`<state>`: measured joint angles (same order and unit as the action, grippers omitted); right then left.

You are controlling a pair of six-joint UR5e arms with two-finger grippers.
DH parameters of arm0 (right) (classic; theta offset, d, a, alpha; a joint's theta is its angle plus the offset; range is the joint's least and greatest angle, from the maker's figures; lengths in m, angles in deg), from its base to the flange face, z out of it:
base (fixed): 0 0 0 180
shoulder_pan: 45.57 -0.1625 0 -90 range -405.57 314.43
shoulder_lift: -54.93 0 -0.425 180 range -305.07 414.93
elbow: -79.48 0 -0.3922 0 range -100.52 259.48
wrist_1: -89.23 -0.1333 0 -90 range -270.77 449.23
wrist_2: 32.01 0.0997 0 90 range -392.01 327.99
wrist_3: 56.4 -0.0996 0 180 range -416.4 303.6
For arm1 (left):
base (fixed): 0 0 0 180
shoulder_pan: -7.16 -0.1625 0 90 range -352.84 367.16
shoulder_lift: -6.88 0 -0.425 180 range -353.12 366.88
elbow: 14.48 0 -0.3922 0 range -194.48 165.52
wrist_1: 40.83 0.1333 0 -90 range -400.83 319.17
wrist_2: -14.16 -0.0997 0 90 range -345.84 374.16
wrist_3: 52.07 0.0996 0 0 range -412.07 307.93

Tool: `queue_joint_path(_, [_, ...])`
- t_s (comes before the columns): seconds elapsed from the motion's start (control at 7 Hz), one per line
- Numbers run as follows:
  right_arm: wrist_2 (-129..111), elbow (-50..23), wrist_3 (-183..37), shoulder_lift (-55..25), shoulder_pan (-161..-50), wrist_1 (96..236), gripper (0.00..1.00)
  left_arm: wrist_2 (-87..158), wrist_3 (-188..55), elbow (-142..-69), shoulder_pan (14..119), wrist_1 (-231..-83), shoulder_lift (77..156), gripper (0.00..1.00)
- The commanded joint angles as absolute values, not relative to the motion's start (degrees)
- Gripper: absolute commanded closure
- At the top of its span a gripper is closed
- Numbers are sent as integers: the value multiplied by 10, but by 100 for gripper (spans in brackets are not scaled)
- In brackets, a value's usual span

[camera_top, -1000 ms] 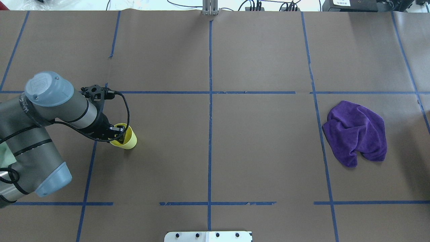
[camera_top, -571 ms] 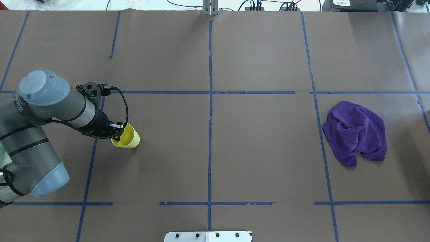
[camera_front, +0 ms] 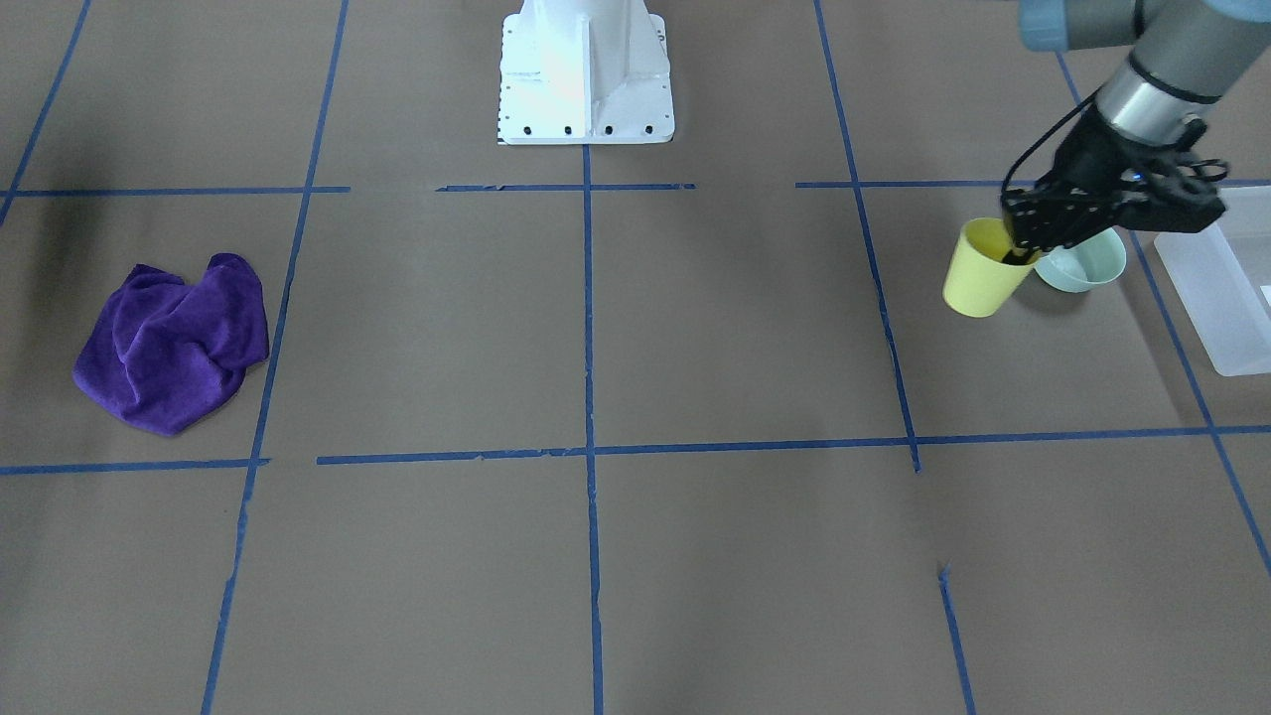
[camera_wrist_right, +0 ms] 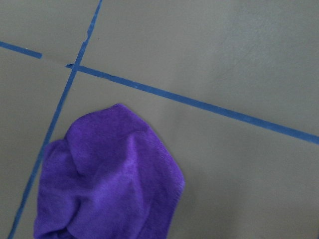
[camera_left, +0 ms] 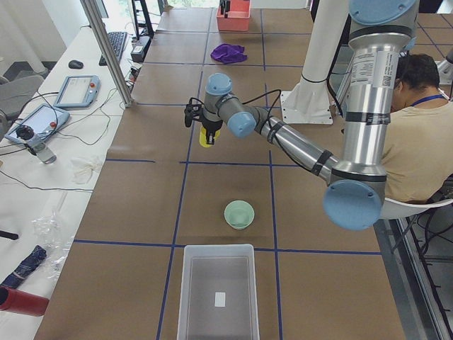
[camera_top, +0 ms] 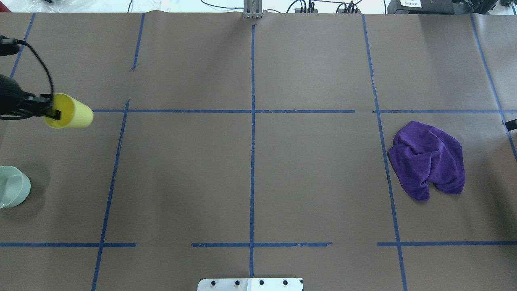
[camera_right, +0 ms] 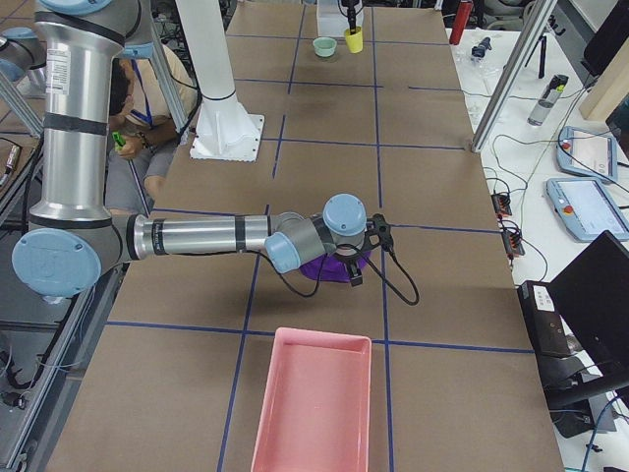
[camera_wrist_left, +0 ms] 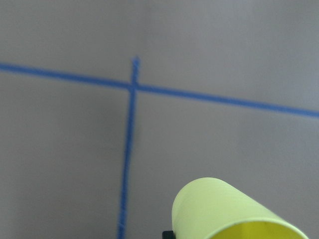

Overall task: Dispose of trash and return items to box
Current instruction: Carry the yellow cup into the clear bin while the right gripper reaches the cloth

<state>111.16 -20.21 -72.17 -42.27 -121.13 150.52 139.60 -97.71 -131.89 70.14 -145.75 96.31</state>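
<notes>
My left gripper (camera_top: pixel 52 113) is shut on the rim of the pale yellow cup (camera_top: pixel 69 116), with one finger inside and one outside. It holds the cup off the table at the far left. The same grip shows in the front-facing view, gripper (camera_front: pixel 1023 248) on cup (camera_front: pixel 983 270), and the cup's rim fills the bottom of the left wrist view (camera_wrist_left: pixel 234 209). The mint-green bowl (camera_top: pixel 12 186) sits upright on the table near the cup (camera_front: pixel 1082 266). The frosted box (camera_front: pixel 1216 288) stands just beyond the bowl and looks empty (camera_left: pixel 218 290). My right gripper (camera_right: pixel 351 273) hangs by the purple cloth; I cannot tell its state.
A crumpled purple cloth (camera_top: pixel 428 159) lies on the right half of the table, and also shows in the right wrist view (camera_wrist_right: pixel 109 174). A pink tray (camera_right: pixel 314 403) sits at the table's right end. The white robot base (camera_front: pixel 586 70) is mid-table. A seated person (camera_left: pixel 417 127) is beside it.
My left gripper has lifted the yellow cup off the table and carried it left and farther back. The arm has swung out of the overhead view, uncovering the mint bowl.
</notes>
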Motion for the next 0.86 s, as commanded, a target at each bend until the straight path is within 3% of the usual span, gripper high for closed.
queue_joint_path(0.0, [1106, -203, -917, -425, -1132, 1389, 0, 1412, -603, -1283, 880, -1458, 844, 100])
queue_joint_path(0.29, [1081, -205, -1014, -425, -1078, 1342, 0, 1414, -373, -1113, 987, -1466, 851, 100])
queue_joint_path(0.71, [1035, -205, -1050, -420, -1048, 1333, 0, 1423, -370, -999, 991, -1484, 885, 100])
